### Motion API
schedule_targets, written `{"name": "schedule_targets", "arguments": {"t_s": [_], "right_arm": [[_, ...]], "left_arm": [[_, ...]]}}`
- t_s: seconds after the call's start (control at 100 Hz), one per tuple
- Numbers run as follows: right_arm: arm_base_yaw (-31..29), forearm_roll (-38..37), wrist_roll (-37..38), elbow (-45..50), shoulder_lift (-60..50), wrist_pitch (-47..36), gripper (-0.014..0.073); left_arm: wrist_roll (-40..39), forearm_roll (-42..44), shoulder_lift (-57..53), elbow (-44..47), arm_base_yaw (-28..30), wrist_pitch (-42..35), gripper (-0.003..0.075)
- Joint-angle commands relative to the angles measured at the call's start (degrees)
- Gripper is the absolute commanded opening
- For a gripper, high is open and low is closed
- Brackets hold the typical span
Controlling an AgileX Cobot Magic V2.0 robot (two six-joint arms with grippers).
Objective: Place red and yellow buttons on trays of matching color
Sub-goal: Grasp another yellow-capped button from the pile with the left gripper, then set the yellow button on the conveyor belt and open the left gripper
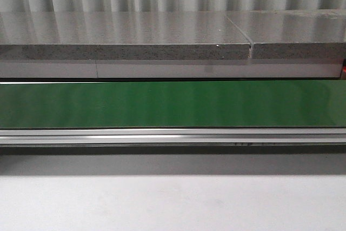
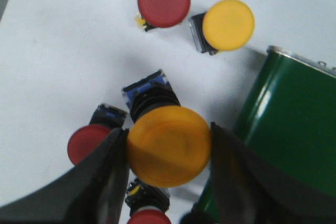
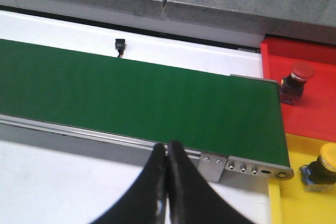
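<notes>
In the left wrist view my left gripper (image 2: pixel 169 148) is shut on a yellow button (image 2: pixel 168 145), both fingers pressing its cap. Loose on the white table lie a red button (image 2: pixel 164 0), a second yellow button (image 2: pixel 228 24), a red one (image 2: pixel 84 142) beside the left finger, and another red one (image 2: pixel 149 216) below. My right gripper (image 3: pixel 167 153) is shut with nothing in it, above the belt's near rail. Beyond the belt's end, a red tray (image 3: pixel 310 85) holds a red button (image 3: pixel 295 81) and a yellow tray (image 3: pixel 304 203) holds a yellow button (image 3: pixel 320 167). Neither gripper shows in the front view.
A green conveyor belt (image 1: pixel 173 104) runs across the front view with a metal rail (image 1: pixel 173 136) along its near side. Its end (image 2: pixel 294 129) lies close beside my left gripper. A grey stone ledge (image 1: pixel 124 36) stands behind it. A small black connector (image 3: pixel 120 45) lies past the belt.
</notes>
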Motion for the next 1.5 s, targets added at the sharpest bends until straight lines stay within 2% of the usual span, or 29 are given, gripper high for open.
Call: {"name": "schedule_targets", "arguments": {"t_s": [0.0,0.21,0.52,0.89,0.98,1.13,1.18,1.49], "right_arm": [[-0.1,0.3,-0.7,-1.2,0.4,-3.8,-0.0050],[-0.1,0.3,-0.7,-1.2,0.4,-3.8,-0.0050],[-0.1,0.3,-0.7,-1.2,0.4,-3.8,-0.0050],[-0.1,0.3,-0.7,-1.2,0.4,-3.8,-0.0050],[-0.1,0.3,-0.7,-1.2,0.4,-3.8,-0.0050],[-0.1,0.3,-0.7,-1.2,0.4,-3.8,-0.0050],[-0.1,0.3,-0.7,-1.2,0.4,-3.8,-0.0050],[-0.1,0.3,-0.7,-1.2,0.4,-3.8,-0.0050]], "left_arm": [[0.0,-1.3,-6.4,1.6,-1.5,-2.0,0.0228],[0.1,-4.1,-12.6,7.8,-5.4,-3.9,0.0228],[0.1,-4.5,-12.2,9.8,-11.8,-3.5,0.0228],[0.1,-5.1,-9.0,10.3,-12.8,-3.3,0.0234],[0.1,-5.5,-9.0,10.3,-12.8,-3.6,0.0296],[0.1,-6.8,-9.0,10.3,-12.8,-4.6,0.0540],[0.1,-7.3,-9.0,10.3,-12.8,-5.4,0.0583],[0.2,-9.7,-9.1,7.9,-12.8,-8.2,0.0588]]}}
